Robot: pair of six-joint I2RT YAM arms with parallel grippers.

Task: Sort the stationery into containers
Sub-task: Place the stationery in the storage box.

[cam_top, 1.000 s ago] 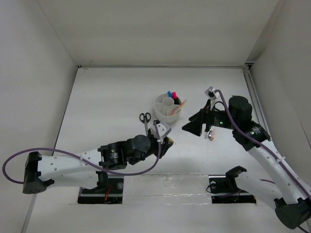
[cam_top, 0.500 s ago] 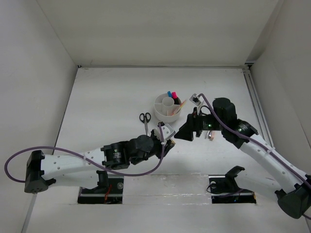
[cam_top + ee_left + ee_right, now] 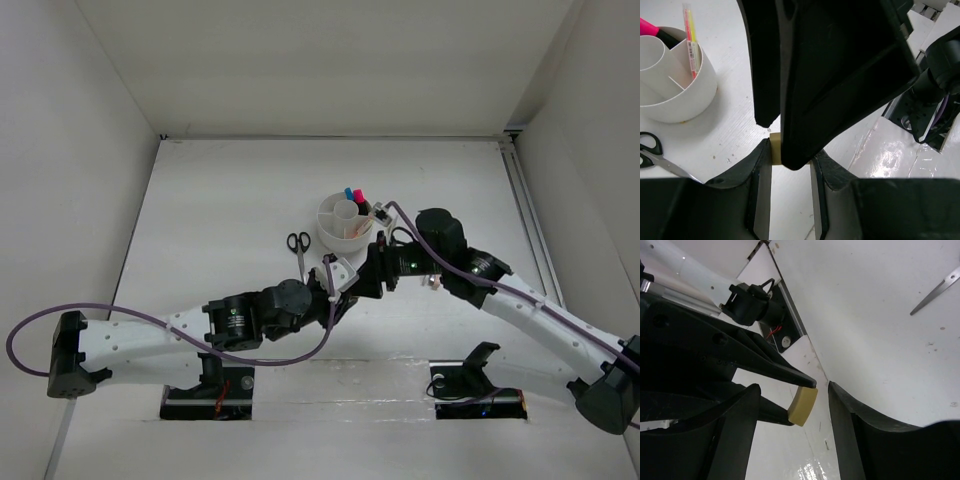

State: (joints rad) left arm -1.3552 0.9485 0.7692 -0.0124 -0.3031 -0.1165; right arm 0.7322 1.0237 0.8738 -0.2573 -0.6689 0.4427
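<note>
My left gripper [image 3: 346,289] is shut on a tan eraser [image 3: 774,148] and holds it above the table, just below the round white organiser [image 3: 340,224]. My right gripper [image 3: 366,279] is open, with its fingers [image 3: 840,65] on either side of that eraser [image 3: 803,405] and not touching it. In the right wrist view my right gripper [image 3: 792,388] straddles the left fingertips [image 3: 785,372]. The organiser holds blue- and pink-capped highlighters [image 3: 352,194] and thin pens [image 3: 690,35]. Black-handled scissors [image 3: 298,245] lie left of the organiser.
A small pink eraser [image 3: 434,283] lies on the table to the right, under the right arm. The white organiser [image 3: 677,97] is close behind the grippers, and the scissors [image 3: 652,150] are behind them to the left. White walls enclose the table.
My right gripper has moved left and down to the left gripper and now has its open jaws around the tan eraser. The left gripper has hardly moved.
</note>
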